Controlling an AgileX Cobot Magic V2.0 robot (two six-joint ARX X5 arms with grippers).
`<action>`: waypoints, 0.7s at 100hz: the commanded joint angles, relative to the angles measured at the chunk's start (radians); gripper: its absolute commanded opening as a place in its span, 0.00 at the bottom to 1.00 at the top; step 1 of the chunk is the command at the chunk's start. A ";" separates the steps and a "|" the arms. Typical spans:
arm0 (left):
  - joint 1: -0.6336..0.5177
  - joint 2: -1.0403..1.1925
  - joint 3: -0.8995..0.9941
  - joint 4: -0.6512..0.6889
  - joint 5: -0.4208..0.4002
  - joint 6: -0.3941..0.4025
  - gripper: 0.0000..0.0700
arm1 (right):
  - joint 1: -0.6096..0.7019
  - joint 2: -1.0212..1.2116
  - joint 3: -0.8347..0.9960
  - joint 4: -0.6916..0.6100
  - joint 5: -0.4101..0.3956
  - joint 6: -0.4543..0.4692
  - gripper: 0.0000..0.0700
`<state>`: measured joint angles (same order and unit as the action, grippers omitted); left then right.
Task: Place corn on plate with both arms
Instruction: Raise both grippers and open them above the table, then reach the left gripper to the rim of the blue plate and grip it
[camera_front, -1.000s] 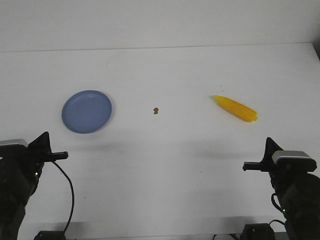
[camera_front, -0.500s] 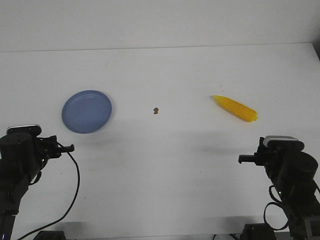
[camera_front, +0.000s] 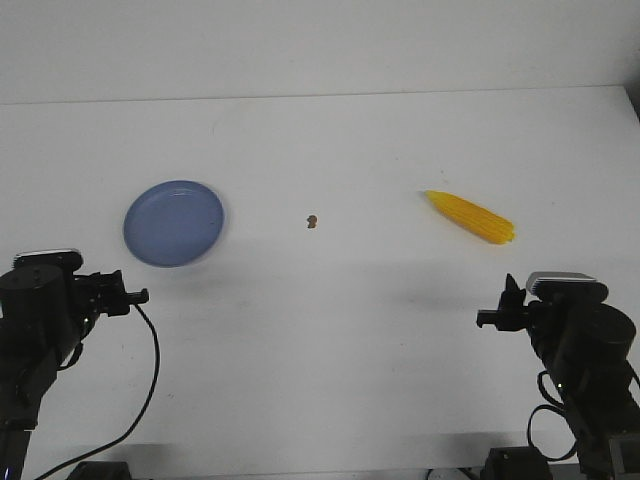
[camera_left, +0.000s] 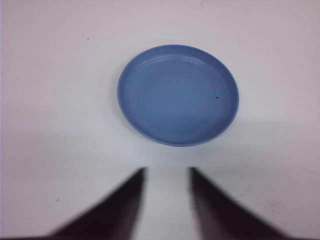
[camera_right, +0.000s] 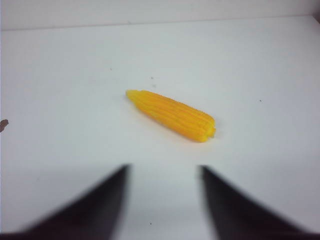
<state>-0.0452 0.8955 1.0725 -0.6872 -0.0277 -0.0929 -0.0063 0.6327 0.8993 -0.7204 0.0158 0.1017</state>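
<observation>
Front view | left gripper (camera_front: 135, 296) lower left, right gripper (camera_front: 490, 318) lower right, both parted, empty | plate (camera_front: 174, 222) left-centre, corn (camera_front: 470, 217) right-centre, well apart | risk: tapered cob rolls or slips from an off-centre pinch

The wrist views showed both claws only as blurred dark fingers (camera_left: 117, 207) (camera_right: 92, 207) cut off by the wrist frames' edges. The brown speck (camera_front: 312, 220) between plate (camera_front: 174, 222) and corn (camera_front: 470, 217) was too small to identify.
</observation>
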 joint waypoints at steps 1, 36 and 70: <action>0.001 0.004 0.017 0.013 -0.003 -0.003 0.73 | 0.003 0.003 0.014 0.009 -0.001 0.004 0.85; 0.001 0.037 0.018 0.092 0.002 -0.004 0.72 | 0.003 0.003 0.014 0.010 0.000 0.004 0.85; 0.091 0.398 0.137 0.168 0.022 -0.068 0.72 | 0.003 0.003 0.014 0.009 0.000 0.004 0.85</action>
<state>0.0345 1.2118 1.1637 -0.5282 -0.0101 -0.1425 -0.0063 0.6327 0.8993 -0.7204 0.0158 0.1017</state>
